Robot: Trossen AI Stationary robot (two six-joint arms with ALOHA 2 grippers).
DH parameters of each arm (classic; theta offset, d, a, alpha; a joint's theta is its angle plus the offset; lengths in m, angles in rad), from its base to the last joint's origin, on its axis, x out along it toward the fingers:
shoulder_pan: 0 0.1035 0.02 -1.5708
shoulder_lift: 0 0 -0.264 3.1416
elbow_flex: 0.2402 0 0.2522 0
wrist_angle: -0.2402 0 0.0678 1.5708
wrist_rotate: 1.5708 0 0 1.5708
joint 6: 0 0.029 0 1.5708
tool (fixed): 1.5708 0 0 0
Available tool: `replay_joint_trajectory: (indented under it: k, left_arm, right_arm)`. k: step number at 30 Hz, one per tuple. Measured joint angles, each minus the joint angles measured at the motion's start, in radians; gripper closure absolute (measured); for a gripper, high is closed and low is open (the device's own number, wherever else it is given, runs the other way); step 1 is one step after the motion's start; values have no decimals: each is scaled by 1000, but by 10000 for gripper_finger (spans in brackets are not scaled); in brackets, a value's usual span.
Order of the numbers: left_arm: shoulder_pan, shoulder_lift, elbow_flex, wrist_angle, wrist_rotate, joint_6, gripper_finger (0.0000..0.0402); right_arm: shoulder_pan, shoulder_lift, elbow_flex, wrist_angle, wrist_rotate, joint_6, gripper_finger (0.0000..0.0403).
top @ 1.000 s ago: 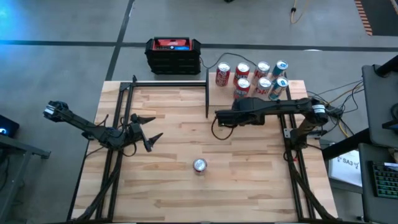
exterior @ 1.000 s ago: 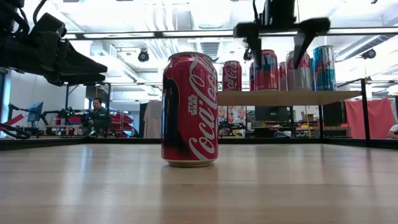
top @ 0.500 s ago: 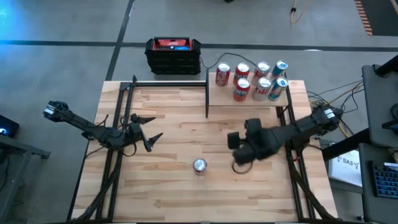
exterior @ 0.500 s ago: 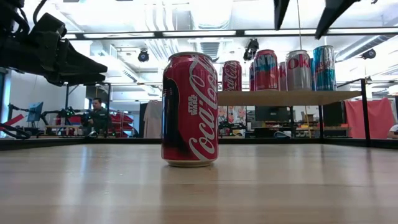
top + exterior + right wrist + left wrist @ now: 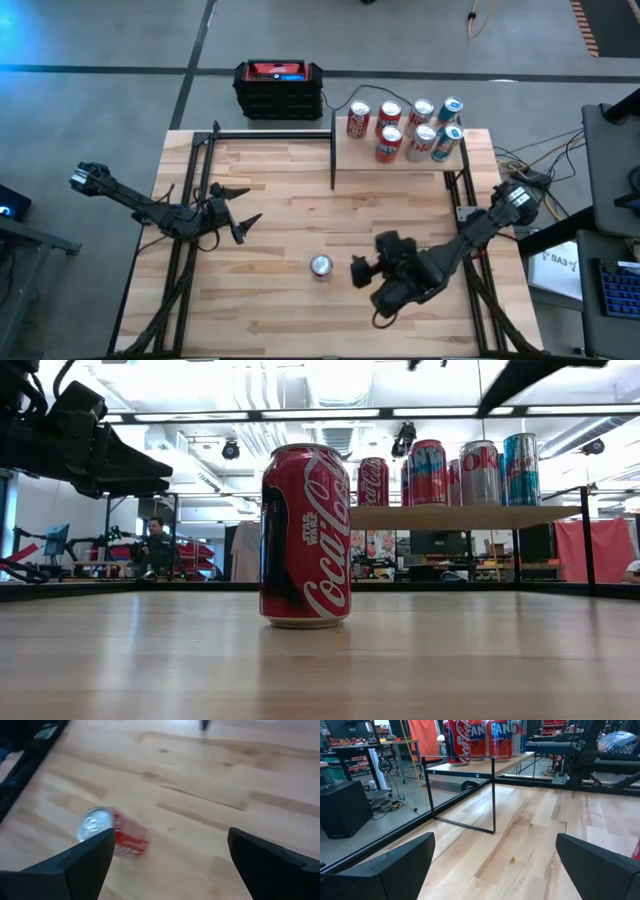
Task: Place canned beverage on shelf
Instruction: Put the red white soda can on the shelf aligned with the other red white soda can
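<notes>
While your right gripper [image 5: 362, 272] hangs higher than the red can [image 5: 321, 265] and well to its right, fingers spread wide with nothing between them, the main risk is a glancing touch: the can stands upright and alone near the front middle of the tabletop [image 5: 270, 310], and one finger clipping its side would likely tip it and send it rolling. In the right wrist view the can sits off toward one finger [image 5: 75, 865] rather than centred in the gap, so if you close from this line you may pinch only the rim or push it away. Your left gripper [image 5: 240, 226] waits over the left side of the table, also spread and empty.

From table height, the can reads "Coca-Cola" in white script with a small "STAR WARS" mark. Farther back, the shelf [image 5: 345, 155] already carries a cluster of cans along most of its length, so a careless set-down could knock them. Those read Coca-Cola, "oke" on a silver one, and "FAN" in the left wrist view.
</notes>
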Motion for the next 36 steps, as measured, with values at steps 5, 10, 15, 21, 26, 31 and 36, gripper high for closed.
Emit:
replay_joint_trajectory:
  k: [5, 10, 15, 21, 26, 31, 36]
  left_arm:
    - [0, 0, 0, 0, 0, 0, 2]
    - [0, 0, 0, 0, 0, 0, 2]
    - [0, 0, 0, 0, 0, 0, 2]
    - [0, 0, 0, 0, 0, 0, 2]
    - [0, 0, 0, 0, 0, 0, 2]
    - [0, 0, 0, 0, 0, 0, 2]
    - [0, 0, 0, 0, 0, 0, 2]
  right_arm:
    - [-21, 57, 17, 178, 2, -185, 35]
    - [-25, 105, 20, 341, -1, -401, 35]
    - [-24, 162, 20, 479, -8, -564, 35]
    - [-28, 225, 20, 578, 26, -655, 35]
    - [-27, 287, 20, 612, 163, -657, 35]
    - [-22, 334, 20, 616, 236, -596, 35]
    - [-23, 353, 20, 615, 260, -554, 35]
